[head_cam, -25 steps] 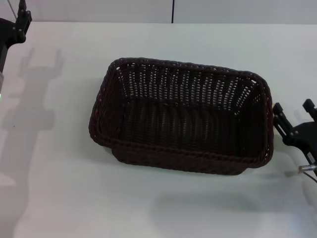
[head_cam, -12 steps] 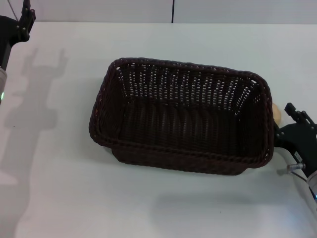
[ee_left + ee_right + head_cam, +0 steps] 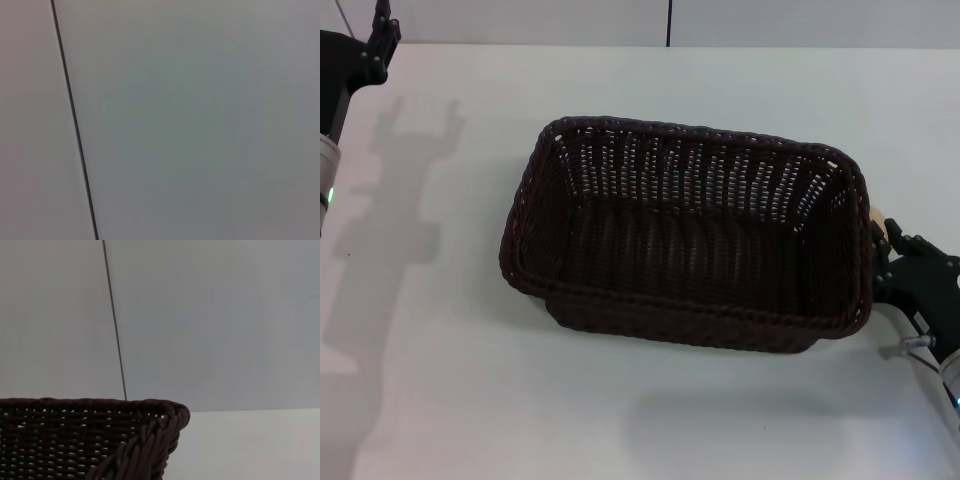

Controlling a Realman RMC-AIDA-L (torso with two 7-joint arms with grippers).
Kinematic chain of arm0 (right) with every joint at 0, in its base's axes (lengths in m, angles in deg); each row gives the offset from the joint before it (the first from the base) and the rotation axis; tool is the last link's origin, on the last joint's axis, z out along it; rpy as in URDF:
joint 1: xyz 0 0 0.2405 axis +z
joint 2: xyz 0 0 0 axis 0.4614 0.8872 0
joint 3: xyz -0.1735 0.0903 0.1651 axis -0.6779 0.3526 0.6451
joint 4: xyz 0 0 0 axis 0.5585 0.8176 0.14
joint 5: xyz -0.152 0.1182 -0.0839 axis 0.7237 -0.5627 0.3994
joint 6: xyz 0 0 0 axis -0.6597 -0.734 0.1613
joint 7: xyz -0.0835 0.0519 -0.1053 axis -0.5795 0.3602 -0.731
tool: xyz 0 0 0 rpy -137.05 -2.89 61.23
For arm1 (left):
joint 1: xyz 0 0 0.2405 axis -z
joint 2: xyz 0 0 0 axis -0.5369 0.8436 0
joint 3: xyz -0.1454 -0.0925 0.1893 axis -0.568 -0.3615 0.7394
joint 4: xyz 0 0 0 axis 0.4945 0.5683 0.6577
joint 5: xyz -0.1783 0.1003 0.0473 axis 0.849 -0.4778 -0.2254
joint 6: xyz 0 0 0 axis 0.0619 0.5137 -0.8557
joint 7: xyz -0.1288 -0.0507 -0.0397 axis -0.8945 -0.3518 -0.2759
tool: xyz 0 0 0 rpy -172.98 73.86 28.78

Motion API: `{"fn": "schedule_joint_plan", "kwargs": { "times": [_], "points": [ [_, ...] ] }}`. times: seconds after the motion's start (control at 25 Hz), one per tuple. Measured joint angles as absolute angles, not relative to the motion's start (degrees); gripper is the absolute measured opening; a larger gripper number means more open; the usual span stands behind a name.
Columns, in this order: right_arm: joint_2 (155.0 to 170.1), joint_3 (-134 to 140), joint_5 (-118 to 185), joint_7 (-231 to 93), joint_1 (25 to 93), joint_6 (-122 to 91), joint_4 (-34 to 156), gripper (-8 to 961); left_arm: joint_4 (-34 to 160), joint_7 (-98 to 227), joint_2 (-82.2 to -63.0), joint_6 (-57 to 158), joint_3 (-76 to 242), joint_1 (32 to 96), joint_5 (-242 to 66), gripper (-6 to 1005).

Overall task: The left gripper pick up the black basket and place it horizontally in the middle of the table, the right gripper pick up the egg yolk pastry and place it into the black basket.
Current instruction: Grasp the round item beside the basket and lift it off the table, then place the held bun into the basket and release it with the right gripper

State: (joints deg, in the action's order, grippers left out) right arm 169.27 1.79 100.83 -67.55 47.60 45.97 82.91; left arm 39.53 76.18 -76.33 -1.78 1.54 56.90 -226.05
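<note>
The black basket (image 3: 685, 235) lies lengthwise on the white table (image 3: 650, 420), near its middle, and it is empty. One braided corner of the basket (image 3: 150, 440) fills the lower part of the right wrist view. A sliver of the tan egg yolk pastry (image 3: 876, 222) shows just outside the basket's right rim. My right gripper (image 3: 892, 250) is right against it, covering most of it. Whether it grips the pastry is hidden. My left gripper (image 3: 360, 14) is raised at the far left corner, open and holding nothing.
The left arm's shadow falls on the table's left side (image 3: 415, 130). A pale wall with a dark vertical seam (image 3: 75, 125) rises beyond the table's far edge. Bare tabletop lies in front of the basket.
My right gripper has shifted left toward the basket's right rim and covers more of the pastry. The left gripper has drawn slightly inward from the far left corner. The basket has not moved.
</note>
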Motion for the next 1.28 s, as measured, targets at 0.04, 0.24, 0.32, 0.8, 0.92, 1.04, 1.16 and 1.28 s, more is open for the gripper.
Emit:
{"fn": "schedule_joint_plan", "kwargs": {
  "times": [0.04, 0.24, 0.32, 0.8, 0.92, 1.04, 1.16, 1.28],
  "points": [
    [169.27, 1.81, 100.83, -67.59, 47.49, 46.03, 82.91, 217, 39.52, 76.18, -76.33, -1.79, 1.54, 56.90, -226.06, 774],
    [169.21, 2.08, 100.83, -67.62, 47.03, 46.57, 82.88, 91, 39.50, 76.18, -76.33, -1.80, 1.59, 56.90, -226.04, 774],
    [169.20, 2.14, 100.78, -67.63, 46.57, 47.65, 82.89, 81, 39.49, 76.18, -76.33, -1.84, 1.63, 56.90, -226.05, 774],
    [169.34, 3.54, 100.64, -67.81, 38.95, 75.66, 84.61, 32, 39.71, 76.18, -76.32, -1.90, 1.85, 56.73, -226.05, 775],
    [169.22, 2.50, 102.17, -67.84, 39.31, 80.68, 85.21, 28, 39.64, 76.18, -76.32, -1.84, 1.92, 56.72, -226.02, 775],
    [169.16, 2.30, 107.26, -67.86, 41.45, 82.87, 85.46, 27, 39.53, 76.18, -76.32, -1.70, 1.91, 56.72, -226.02, 775],
    [169.19, 2.33, 109.90, -67.87, 43.15, 82.59, 85.61, 27, 39.51, 76.18, -76.32, -1.68, 1.91, 56.72, -225.93, 776],
    [169.15, 2.31, 113.40, -67.87, 46.36, 80.07, 86.45, 26, 39.50, 76.18, -76.33, -1.68, 1.89, 56.68, -225.87, 776]
  ]
}}
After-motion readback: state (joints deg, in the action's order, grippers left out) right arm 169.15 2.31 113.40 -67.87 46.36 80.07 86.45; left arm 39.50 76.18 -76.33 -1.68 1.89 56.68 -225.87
